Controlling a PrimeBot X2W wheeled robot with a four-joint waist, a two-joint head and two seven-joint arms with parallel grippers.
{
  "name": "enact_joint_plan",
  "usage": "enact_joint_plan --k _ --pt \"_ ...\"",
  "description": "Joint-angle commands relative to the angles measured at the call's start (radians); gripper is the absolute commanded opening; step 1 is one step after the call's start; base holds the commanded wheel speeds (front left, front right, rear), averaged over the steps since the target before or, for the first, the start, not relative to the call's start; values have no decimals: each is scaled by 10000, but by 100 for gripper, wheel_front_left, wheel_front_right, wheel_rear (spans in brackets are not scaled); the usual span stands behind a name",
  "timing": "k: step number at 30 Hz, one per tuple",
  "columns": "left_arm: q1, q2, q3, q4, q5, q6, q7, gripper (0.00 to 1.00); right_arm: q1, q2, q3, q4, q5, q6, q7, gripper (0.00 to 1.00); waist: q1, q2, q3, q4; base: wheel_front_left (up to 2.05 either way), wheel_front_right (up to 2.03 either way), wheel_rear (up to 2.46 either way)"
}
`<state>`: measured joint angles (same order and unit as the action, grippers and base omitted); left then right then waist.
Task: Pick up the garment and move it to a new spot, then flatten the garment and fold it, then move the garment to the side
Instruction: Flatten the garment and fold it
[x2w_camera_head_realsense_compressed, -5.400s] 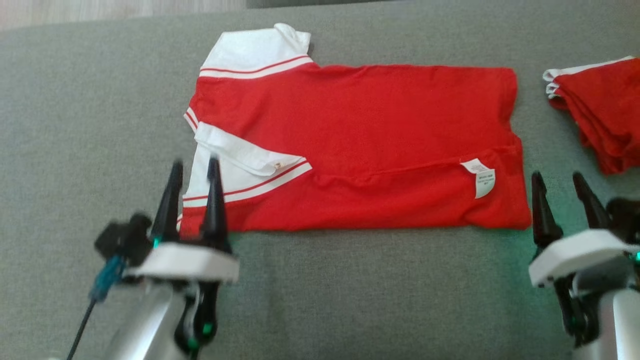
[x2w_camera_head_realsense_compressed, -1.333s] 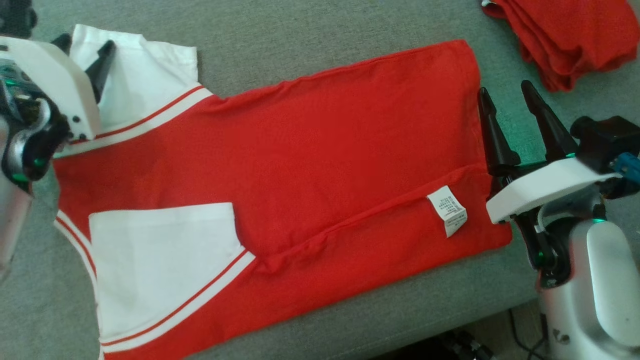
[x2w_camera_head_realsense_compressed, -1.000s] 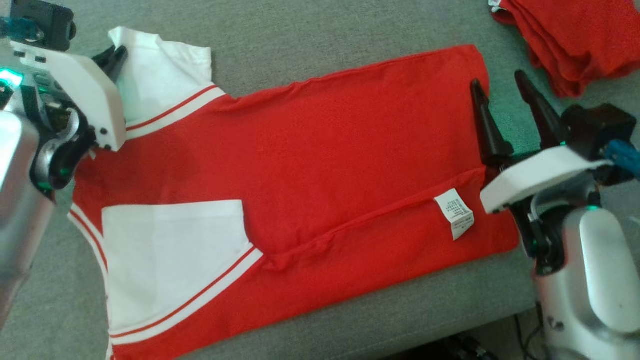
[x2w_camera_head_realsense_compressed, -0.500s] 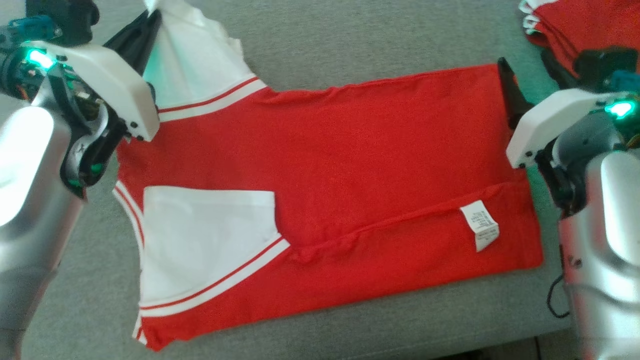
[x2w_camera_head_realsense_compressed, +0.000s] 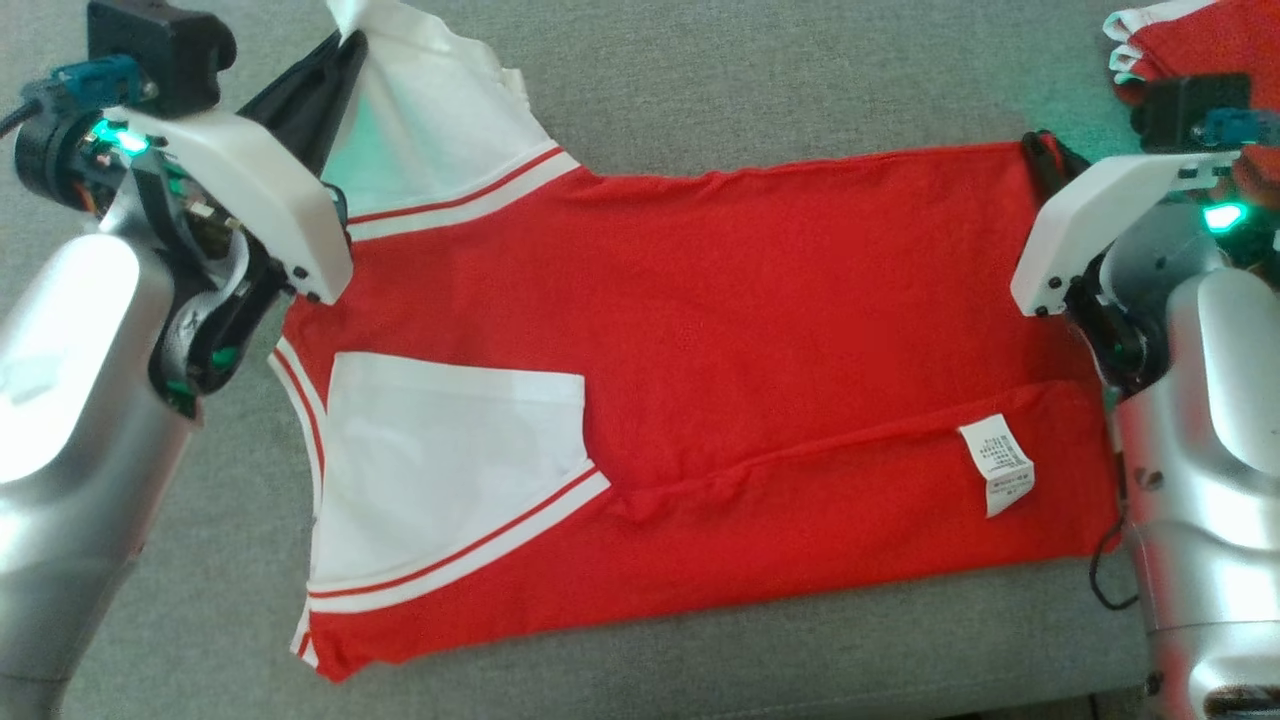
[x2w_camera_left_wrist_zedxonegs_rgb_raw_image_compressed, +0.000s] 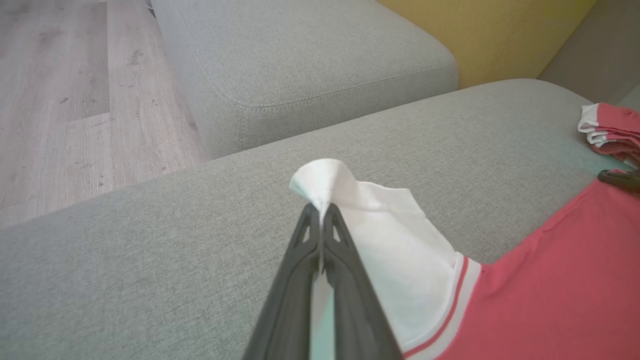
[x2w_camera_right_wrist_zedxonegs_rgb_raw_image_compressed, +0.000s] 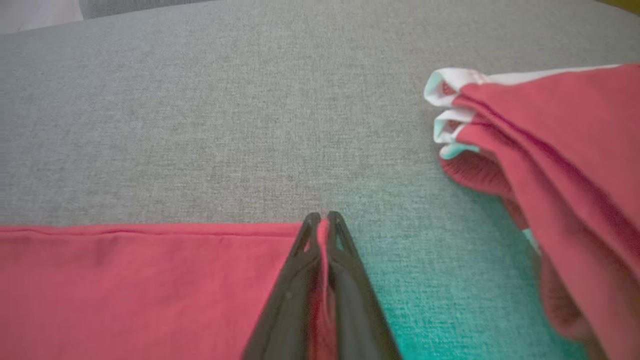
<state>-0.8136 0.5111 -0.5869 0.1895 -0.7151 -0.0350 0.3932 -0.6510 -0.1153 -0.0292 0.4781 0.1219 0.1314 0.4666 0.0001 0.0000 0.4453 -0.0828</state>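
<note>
The garment, a red shirt with white, red-striped sleeves, lies spread lengthwise on the grey couch seat. A white care label shows near its right end. At the far left, my left gripper is shut on the tip of the white sleeve, which stands lifted off the seat in a peak above the fingertips. My right gripper is shut on the far right corner of the garment's red hem, with red cloth pinched between the fingers.
A pile of folded red garments with white edges lies on the seat just beyond my right gripper. The left wrist view takes in another grey cushion, a yellow cushion and wooden floor.
My right gripper has closed on the garment's far right corner. My left gripper, shut on the sleeve tip, has lifted it. The head camera has shifted, so the whole picture has moved.
</note>
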Motion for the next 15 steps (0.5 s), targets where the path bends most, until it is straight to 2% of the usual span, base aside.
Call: enact_joint_plan --k 1,9,15 --pt "-218 352 419 -325 -73 43 -132 0 -233 -86 222 -260 87 -7 -174 0 -1 0 -49 5 0 0 0" --pt "257 334 528 -490 -223 62 -643 0 -137 -233 484 -163 117 -7 -1218 0 -1 0 -568 63 0 0 0" --pt "2012 440 595 -1615 -520 360 -1370 0 1250 -505 722 -834 315 -7 -2043 0 -1 0 -1497 219 0 0 0"
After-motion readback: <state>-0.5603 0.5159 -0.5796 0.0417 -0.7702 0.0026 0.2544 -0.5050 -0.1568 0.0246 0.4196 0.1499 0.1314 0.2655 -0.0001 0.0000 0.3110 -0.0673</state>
